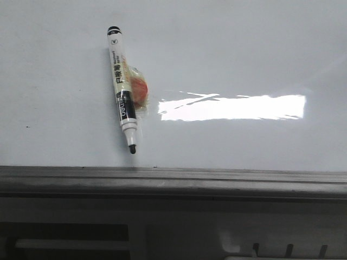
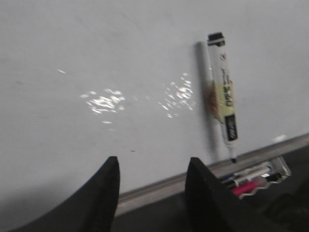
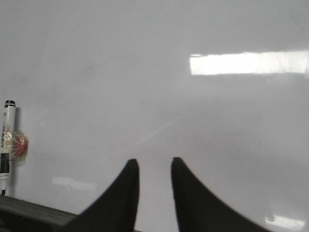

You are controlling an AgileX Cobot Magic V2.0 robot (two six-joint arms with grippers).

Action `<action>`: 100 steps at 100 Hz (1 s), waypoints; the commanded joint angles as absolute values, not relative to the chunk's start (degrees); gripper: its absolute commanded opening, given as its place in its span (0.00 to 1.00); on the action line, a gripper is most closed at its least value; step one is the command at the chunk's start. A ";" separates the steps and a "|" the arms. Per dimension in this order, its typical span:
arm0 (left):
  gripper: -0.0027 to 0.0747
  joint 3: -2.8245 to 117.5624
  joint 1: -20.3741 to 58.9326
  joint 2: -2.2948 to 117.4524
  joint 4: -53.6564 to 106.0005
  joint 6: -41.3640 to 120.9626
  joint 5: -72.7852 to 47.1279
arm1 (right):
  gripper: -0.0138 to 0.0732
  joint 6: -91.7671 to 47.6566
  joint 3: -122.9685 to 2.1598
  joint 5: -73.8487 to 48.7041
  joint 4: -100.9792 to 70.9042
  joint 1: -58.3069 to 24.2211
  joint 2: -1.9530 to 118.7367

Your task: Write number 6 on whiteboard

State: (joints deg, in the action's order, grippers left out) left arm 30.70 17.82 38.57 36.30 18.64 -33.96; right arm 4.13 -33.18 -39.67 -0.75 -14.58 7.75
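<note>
The whiteboard (image 1: 233, 49) fills the front view, glossy white, with a grey frame edge (image 1: 173, 176) along its near side and a bright rectangular glare. No drawn number 6 shows on it. A white marker pen (image 1: 122, 89) with a black tip lies on the board, tip toward the frame, with a small red-and-clear piece (image 1: 140, 91) stuck to it. The pen also shows in the left wrist view (image 2: 223, 106) and the right wrist view (image 3: 7, 145). My left gripper (image 2: 152, 166) is open and empty over the board's edge. My right gripper (image 3: 154, 166) is open and empty over the bare board.
Beyond the frame edge in the left wrist view lies a clear case (image 2: 256, 179) with several coloured pens. Below the frame in the front view is a grey ledge (image 1: 173, 216) with dark slots.
</note>
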 commanded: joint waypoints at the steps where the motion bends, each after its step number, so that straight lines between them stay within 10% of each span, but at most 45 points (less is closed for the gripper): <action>1: 0.47 32.77 21.82 42.10 43.48 19.24 -30.59 | 0.59 3.29 -35.03 -36.80 -2.18 -14.29 9.18; 13: 0.47 32.77 27.56 46.37 51.06 19.24 -25.00 | 0.75 3.29 -35.03 -40.23 -3.74 -14.29 10.14; 54: 0.47 32.77 48.48 60.73 58.21 19.27 -1.81 | 0.75 3.29 -35.03 -40.13 -3.74 -14.29 10.96; 100: 0.42 32.77 50.69 69.82 63.42 19.17 8.85 | 0.75 3.29 -35.03 -40.13 -3.74 -14.29 10.96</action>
